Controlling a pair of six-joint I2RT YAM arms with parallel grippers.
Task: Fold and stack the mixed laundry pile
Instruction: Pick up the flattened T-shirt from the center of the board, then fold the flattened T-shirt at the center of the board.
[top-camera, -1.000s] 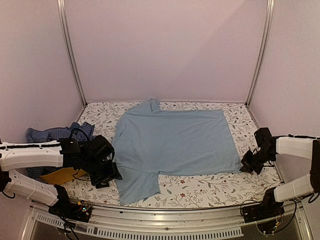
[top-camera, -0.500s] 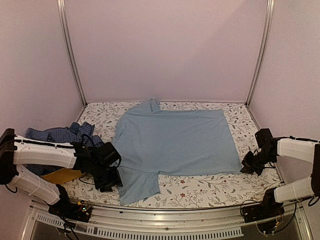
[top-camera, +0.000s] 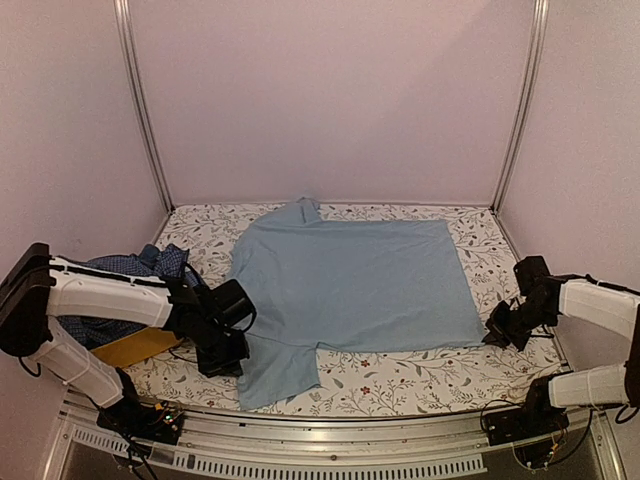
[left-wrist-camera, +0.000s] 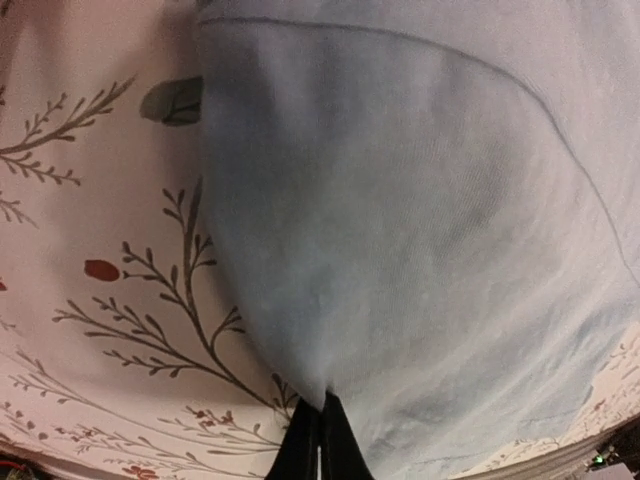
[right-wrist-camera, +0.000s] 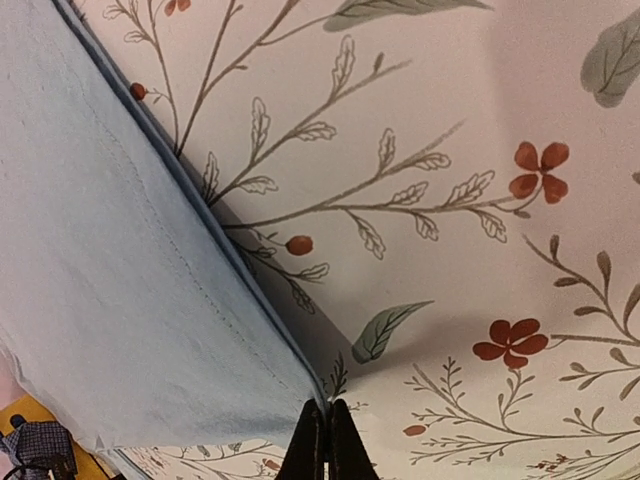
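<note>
- The light blue T-shirt (top-camera: 350, 285) is soft, thin cloth. It lies flat and smooth in the middle of the table.
- One short sleeve sticks out at 7 o'clock.
- The table cover (top-camera: 420, 378) is white, with little twigs, leaves and red flowers.
- A blue-and-white checked shirt (top-camera: 120, 268) sits in a crumpled heap at 9 o'clock, with a yellow box edge (top-camera: 130, 348) just beside it.
- The left gripper (left-wrist-camera: 319, 440) has two thin black fingers pressed tight together. They pinch the T-shirt's edge at 8 o'clock, by the sleeve.
- The right gripper (right-wrist-camera: 326, 425) is squeezed closed too. It nips the T-shirt's corner at 4 o'clock, low on the cover.
</note>
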